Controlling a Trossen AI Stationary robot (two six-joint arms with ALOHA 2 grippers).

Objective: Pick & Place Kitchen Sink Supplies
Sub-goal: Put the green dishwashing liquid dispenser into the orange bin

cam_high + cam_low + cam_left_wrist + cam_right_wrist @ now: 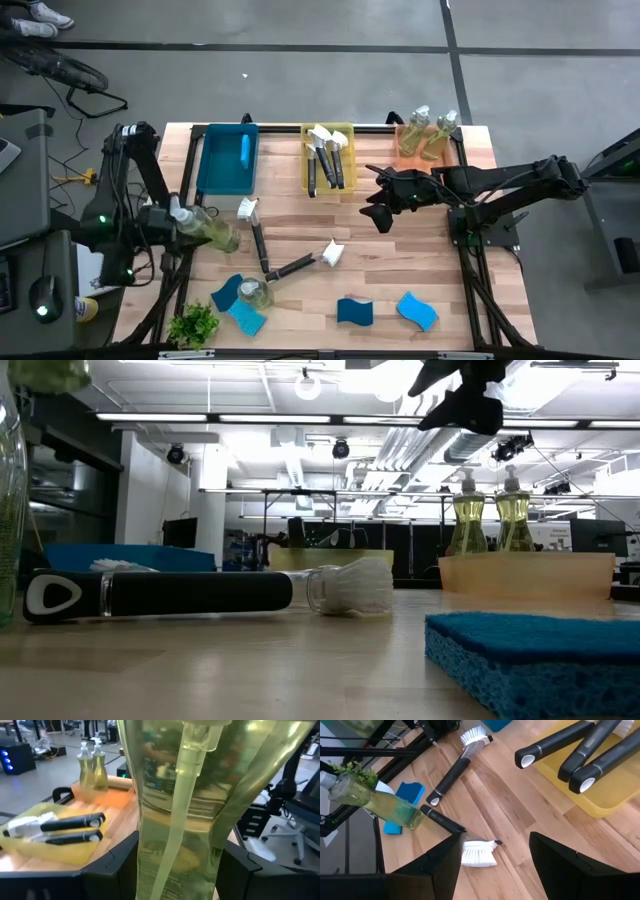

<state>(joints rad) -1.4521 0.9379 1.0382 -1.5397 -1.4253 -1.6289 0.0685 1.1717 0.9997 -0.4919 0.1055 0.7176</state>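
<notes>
Filling the left wrist view: clear plastic bottle of yellow-green liquid, clamped between the left gripper fingers at the table's left edge, lying tilted in the grip, pump end toward the arm. Likely slick, rigid-walled, moderately heavy with liquid; best taken round the body, as now.

Loose on the wooden table: two black-handled dish brushes with white heads, handle ends nearly meeting left of the middle; stiff, light, best held mid-handle. Second clear bottle beside blue wavy-edged sponges; two more sponges near the front edge; soft, light, compressible.

Already sorted: brushes in yellow tray, bottles in orange tray, one blue item in blue tray.

Right gripper hovering beside the yellow tray, fingers apart, holding nothing.
</notes>
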